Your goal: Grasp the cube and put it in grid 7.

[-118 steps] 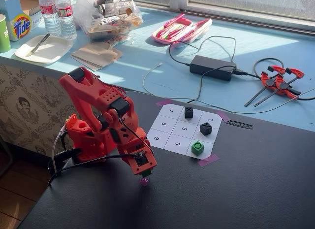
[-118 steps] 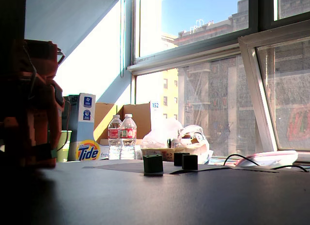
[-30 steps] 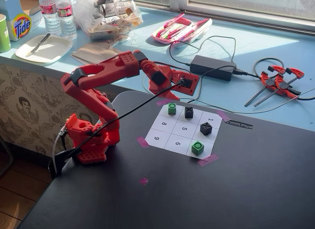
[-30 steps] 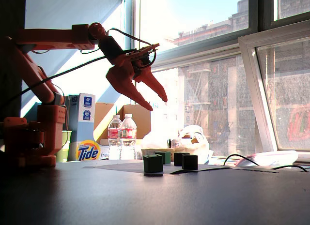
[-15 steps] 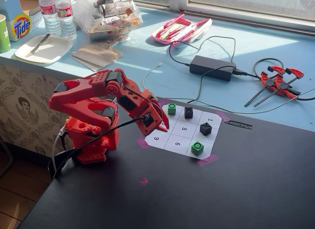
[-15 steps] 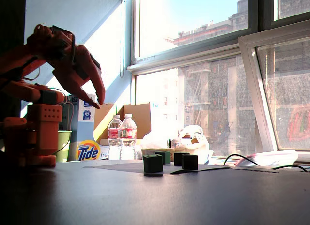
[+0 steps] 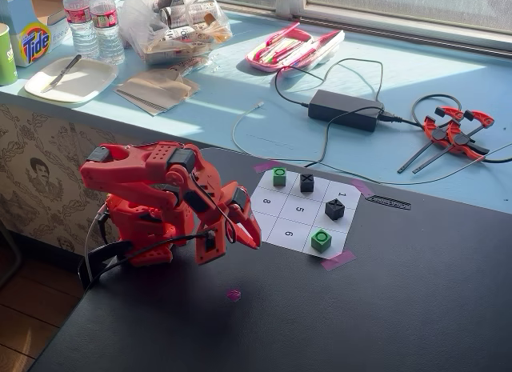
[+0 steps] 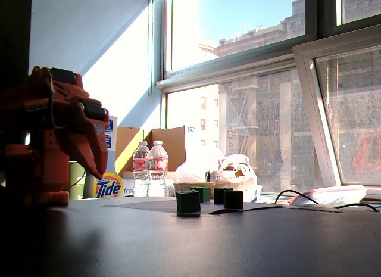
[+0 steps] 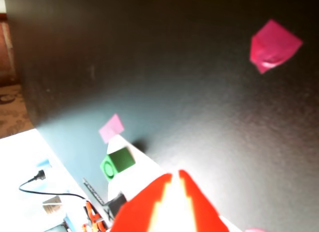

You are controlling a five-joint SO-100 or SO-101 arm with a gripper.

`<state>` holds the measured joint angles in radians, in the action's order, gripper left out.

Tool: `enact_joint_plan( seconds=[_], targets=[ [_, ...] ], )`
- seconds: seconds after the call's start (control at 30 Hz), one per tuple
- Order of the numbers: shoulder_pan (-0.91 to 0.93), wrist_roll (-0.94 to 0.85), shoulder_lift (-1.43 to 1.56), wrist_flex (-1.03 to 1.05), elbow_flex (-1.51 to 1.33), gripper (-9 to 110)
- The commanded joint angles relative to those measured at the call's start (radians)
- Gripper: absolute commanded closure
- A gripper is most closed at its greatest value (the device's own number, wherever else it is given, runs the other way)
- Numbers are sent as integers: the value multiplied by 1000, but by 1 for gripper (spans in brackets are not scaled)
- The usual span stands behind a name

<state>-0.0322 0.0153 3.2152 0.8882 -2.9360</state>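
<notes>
With its gripper [image 7: 254,242] nearly closed and empty beside the grid [image 7: 297,233], the arm could grab the wrong cube, since one green cube [image 7: 321,240] sits in a near corner and its twin [image 7: 279,177] in a far corner.

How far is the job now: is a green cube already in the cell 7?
Probably done: one green cube sits in the corner cell beside 8, where 7 should be; no 7 shows. In hand: nothing; the gripper is shut, empty, away from the cubes. Left: only if the other green cube, in the corner beside 6, is meant, grasping and placing.
</notes>
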Motion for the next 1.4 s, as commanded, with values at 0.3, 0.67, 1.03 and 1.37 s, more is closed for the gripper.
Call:
enact_joint_plan(
  seconds=[0.3, 0.67, 1.03, 1.37],
  targets=[
    [6, 12, 89, -103, -190, 101],
    [8, 12, 87, -103, -192, 101],
    [8, 12, 87, -103, -193, 101],
    [8, 12, 87, -103, -193, 101]
  ],
)
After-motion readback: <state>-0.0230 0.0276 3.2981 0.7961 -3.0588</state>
